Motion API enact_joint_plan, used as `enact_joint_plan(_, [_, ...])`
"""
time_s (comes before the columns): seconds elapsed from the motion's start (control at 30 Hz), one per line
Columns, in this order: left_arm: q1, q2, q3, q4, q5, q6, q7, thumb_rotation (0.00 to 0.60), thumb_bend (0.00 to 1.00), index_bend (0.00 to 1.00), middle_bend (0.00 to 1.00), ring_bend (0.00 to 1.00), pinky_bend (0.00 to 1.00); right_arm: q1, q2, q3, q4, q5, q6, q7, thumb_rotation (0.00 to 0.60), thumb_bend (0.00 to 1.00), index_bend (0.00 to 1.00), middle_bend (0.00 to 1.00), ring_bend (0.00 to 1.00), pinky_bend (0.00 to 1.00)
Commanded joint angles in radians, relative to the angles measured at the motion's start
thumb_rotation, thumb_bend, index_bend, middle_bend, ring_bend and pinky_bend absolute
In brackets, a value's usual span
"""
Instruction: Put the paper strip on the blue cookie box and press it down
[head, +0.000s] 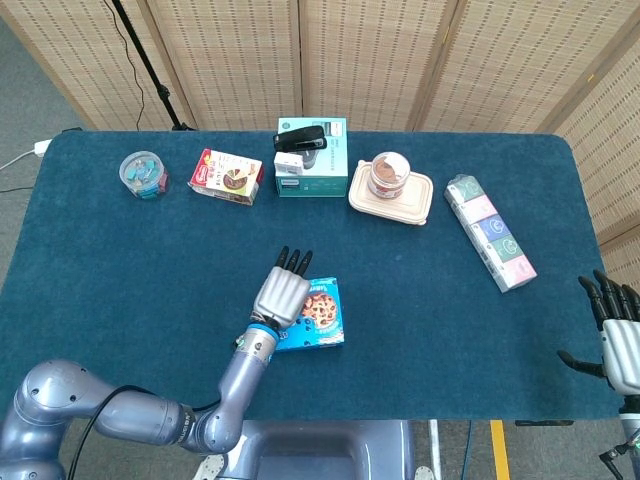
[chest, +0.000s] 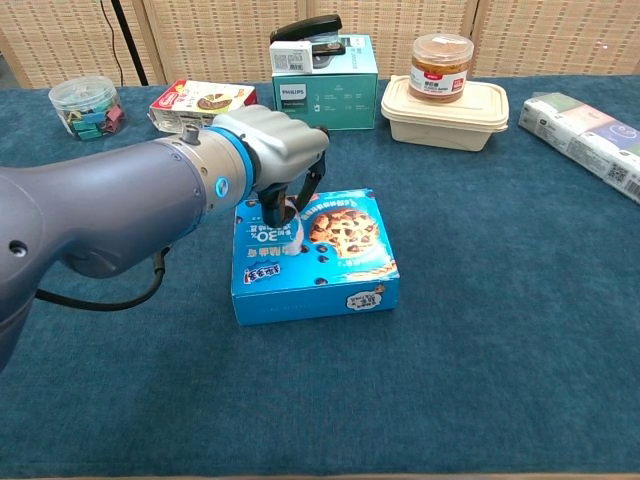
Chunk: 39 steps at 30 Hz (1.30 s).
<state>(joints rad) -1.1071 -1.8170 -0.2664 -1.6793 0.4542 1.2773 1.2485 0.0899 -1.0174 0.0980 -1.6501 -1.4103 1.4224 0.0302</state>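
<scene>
My left hand (chest: 275, 150) is over the blue cookie box (chest: 330, 262), which lies near the front edge of the surface (head: 120, 250), about midway along it. Its fingers pinch the paper strip (chest: 293, 228), whose lower end touches the box top. My right hand (head: 618, 335) hangs off the right edge, fingers spread, holding nothing.

It looks like a robot test lab. A table (head: 120, 250) draped in blue cloth holds sample goods. Behind the table stand woven folding screens (head: 370, 60); at its back left corner stands a black stand leg (head: 150, 75), with grey floor (head: 20, 110) beside it.
</scene>
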Motion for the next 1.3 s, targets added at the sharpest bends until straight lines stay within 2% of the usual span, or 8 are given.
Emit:
enact_joint_plan(0.03, [-0.001,0.006,-0.003,-0.017,0.012,0.007,-0.016,0.600,0.50,0.20,0.00,0.00,0.00,0.000,0.001,0.000,0.001,0.000,0.000,0.002,0.600,0.00,0.00,0.00,0.00,0.00])
enact_joint_plan(0.27, [0.009,0.052,-0.004,-0.075,0.069,0.009,-0.077,0.600,0.49,0.03,0.00,0.00,0.00,0.001,0.000,-0.002,0.001,-0.002,-0.002,0.001,0.600,0.00,0.00,0.00,0.00,0.00])
enact_joint_plan(0.5, [0.051,0.148,0.024,-0.155,0.173,0.009,-0.167,0.600,0.48,0.00,0.00,0.00,0.00,0.001,-0.002,-0.002,0.004,-0.001,-0.003,-0.003,0.600,0.00,0.00,0.00,0.00,0.00])
enact_joint_plan(0.73, [0.145,0.329,0.093,-0.262,0.301,0.045,-0.261,0.600,0.44,0.00,0.00,0.00,0.00,0.008,-0.016,-0.009,0.015,-0.010,-0.012,-0.024,0.600,0.00,0.00,0.00,0.00,0.00])
enact_joint_plan(1.0, [0.315,0.549,0.192,-0.260,0.499,0.068,-0.518,0.600,0.36,0.00,0.00,0.00,0.00,0.026,-0.057,-0.024,0.042,-0.013,-0.042,-0.113,0.600,0.01,0.01,0.00,0.00,0.00])
enact_joint_plan(1.07, [0.357,0.591,0.220,-0.258,0.544,0.083,-0.567,0.600,0.35,0.00,0.00,0.00,0.00,0.033,-0.069,-0.026,0.052,-0.012,-0.053,-0.133,0.600,0.05,0.01,0.00,0.00,0.00])
enact_joint_plan(1.17, [0.435,0.651,0.267,-0.250,0.631,0.130,-0.652,0.600,0.34,0.00,0.00,0.00,0.00,0.052,-0.092,-0.033,0.075,-0.029,-0.074,-0.172,0.600,0.20,0.04,0.00,0.00,0.00])
enact_joint_plan(1.3, [0.535,0.706,0.315,-0.238,0.709,0.189,-0.758,0.600,0.34,0.00,0.00,0.00,0.00,0.088,-0.117,-0.038,0.096,-0.069,-0.098,-0.220,0.600,0.51,0.09,0.00,0.00,0.00])
